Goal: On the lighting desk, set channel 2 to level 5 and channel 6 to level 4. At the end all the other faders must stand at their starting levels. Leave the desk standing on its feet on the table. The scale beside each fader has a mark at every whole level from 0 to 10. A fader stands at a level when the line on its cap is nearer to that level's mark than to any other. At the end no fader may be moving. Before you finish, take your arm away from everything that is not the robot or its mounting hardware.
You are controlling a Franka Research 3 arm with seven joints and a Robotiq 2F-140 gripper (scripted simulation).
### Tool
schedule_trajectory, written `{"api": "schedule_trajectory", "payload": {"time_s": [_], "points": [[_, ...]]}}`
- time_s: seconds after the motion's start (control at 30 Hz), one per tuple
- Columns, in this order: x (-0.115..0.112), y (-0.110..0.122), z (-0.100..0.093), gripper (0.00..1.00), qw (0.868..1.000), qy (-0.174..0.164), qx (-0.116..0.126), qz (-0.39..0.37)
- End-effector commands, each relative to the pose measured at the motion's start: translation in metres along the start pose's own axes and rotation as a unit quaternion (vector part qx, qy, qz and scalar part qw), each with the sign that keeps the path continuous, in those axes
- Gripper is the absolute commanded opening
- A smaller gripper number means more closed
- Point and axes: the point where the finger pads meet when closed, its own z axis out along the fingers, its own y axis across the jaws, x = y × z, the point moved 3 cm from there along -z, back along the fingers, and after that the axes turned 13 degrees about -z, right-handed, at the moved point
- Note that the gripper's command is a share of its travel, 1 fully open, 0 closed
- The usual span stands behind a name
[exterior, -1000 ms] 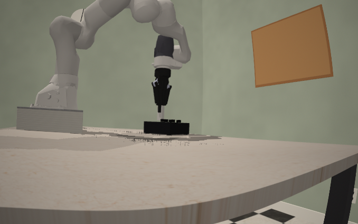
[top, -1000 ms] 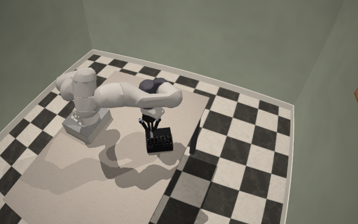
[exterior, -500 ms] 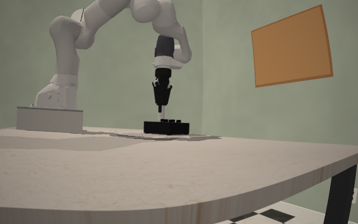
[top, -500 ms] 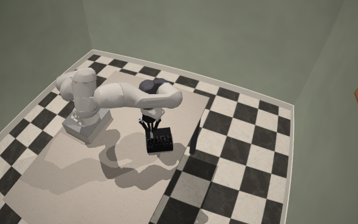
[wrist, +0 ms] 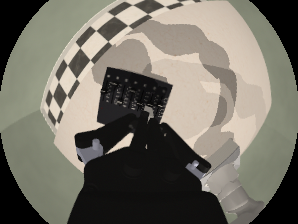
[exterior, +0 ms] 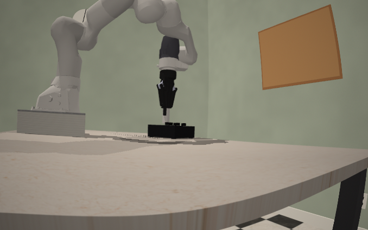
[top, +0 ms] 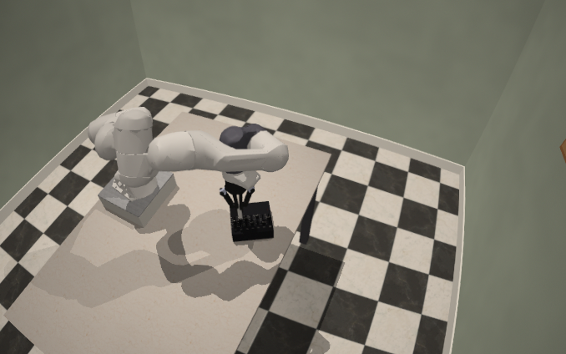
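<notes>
The lighting desk (top: 252,219) is a small black box with a row of several fader caps on top. It stands flat on the table near the right edge. It also shows in the exterior view (exterior: 170,131) and in the wrist view (wrist: 135,98). My gripper (top: 240,212) is shut, fingers together and pointing straight down. Its tips (exterior: 164,117) hang just above the desk's left end, close to the top face; they also show in the wrist view (wrist: 147,115). I cannot tell whether the tips touch a fader cap. The fader levels are too small to read.
The arm's base block (top: 138,199) stands at the table's back left. The table's right edge (top: 276,272) runs close beside the desk, with a dark table leg (top: 306,219) below. An orange board (exterior: 299,46) hangs on the wall.
</notes>
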Motion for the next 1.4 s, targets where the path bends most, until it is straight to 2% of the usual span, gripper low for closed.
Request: {"api": "schedule_trajectory", "payload": {"time_s": [0.0,0.9,1.13,1.37], "points": [[0.003,0.002,0.001,0.00,1.000,0.001,-0.001,0.000],[-0.003,0.000,0.000,0.00,1.000,0.001,-0.001,0.000],[-0.003,0.000,-0.007,0.00,1.000,0.001,-0.001,0.000],[-0.003,0.000,-0.028,0.00,1.000,0.001,-0.001,0.000]]}}
